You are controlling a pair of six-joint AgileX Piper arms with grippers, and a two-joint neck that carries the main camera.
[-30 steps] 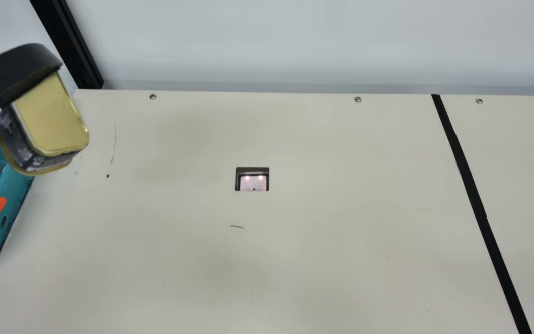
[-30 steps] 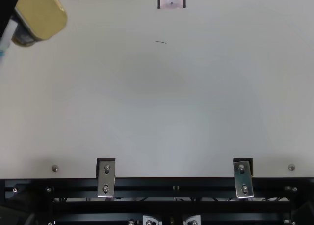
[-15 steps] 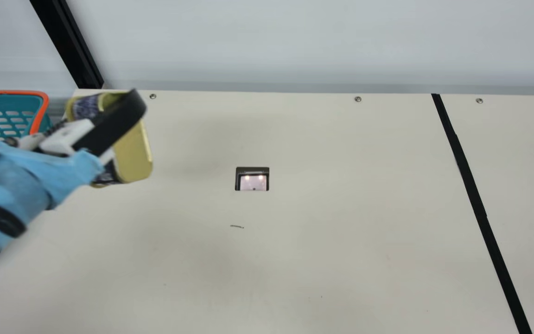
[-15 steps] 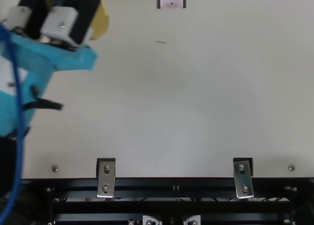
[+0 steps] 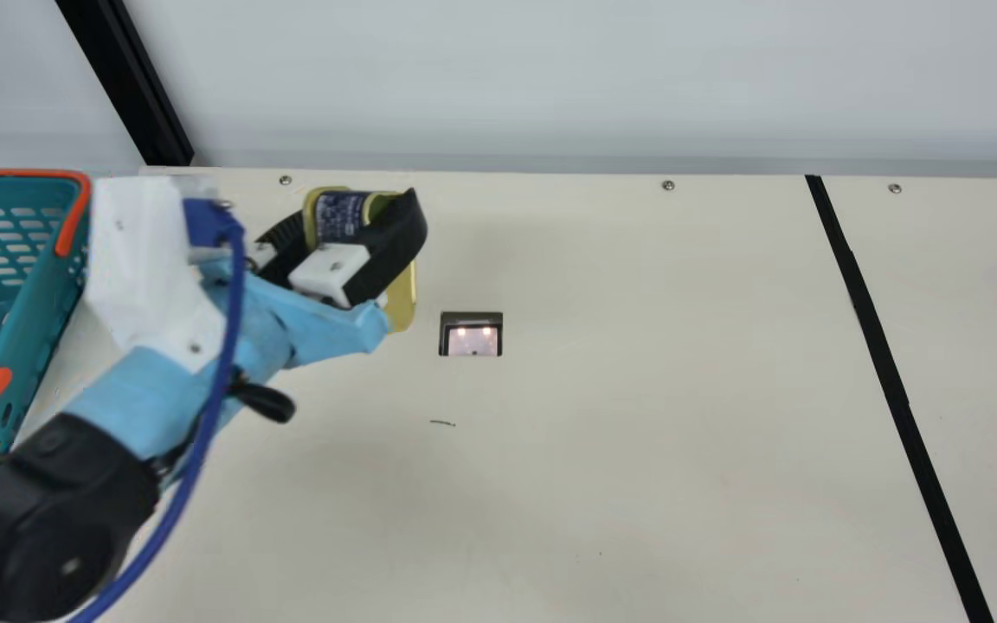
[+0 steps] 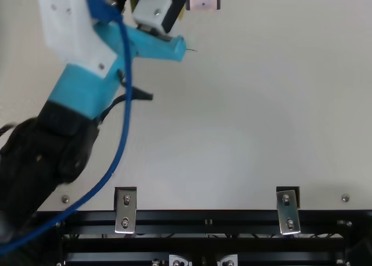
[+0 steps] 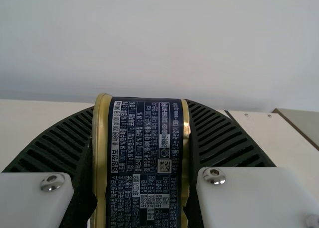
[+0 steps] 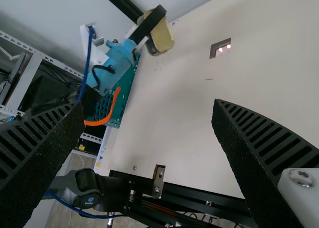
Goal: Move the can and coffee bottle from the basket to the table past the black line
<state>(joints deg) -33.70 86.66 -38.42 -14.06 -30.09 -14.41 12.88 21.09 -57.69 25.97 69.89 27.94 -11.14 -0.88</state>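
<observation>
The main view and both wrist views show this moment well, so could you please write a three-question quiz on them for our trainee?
1. What does the left claw hold?
A) the coffee bottle
B) the can
C) nothing

2. True or false: in the main view, the can appears between the basket and the black line.

3. Fill in the missing word, "open" or "shut": in the right wrist view, the right claw is ____.

Key: 1. B; 2. true; 3. open
</observation>
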